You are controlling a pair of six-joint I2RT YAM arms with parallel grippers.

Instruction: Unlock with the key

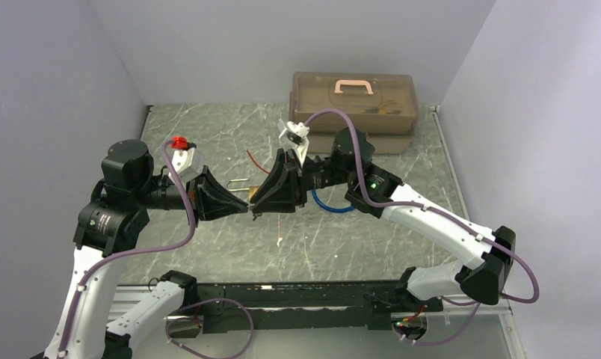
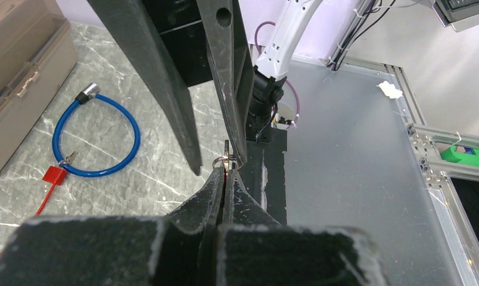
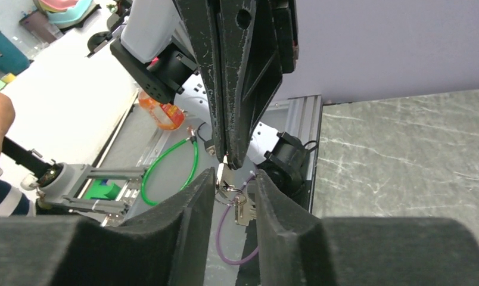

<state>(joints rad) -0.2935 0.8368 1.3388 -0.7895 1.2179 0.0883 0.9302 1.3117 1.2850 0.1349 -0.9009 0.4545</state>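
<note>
While the left gripper clenches the small silver key on its ring, the right gripper at twelve o'clock stands parted around it. At nine o'clock, the blue looped cable lock lies on the grey marble table.

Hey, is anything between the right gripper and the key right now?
Nothing visible does. The key hangs on its key ring from the shut left gripper, inside the gap between the right gripper's open fingers.
</note>
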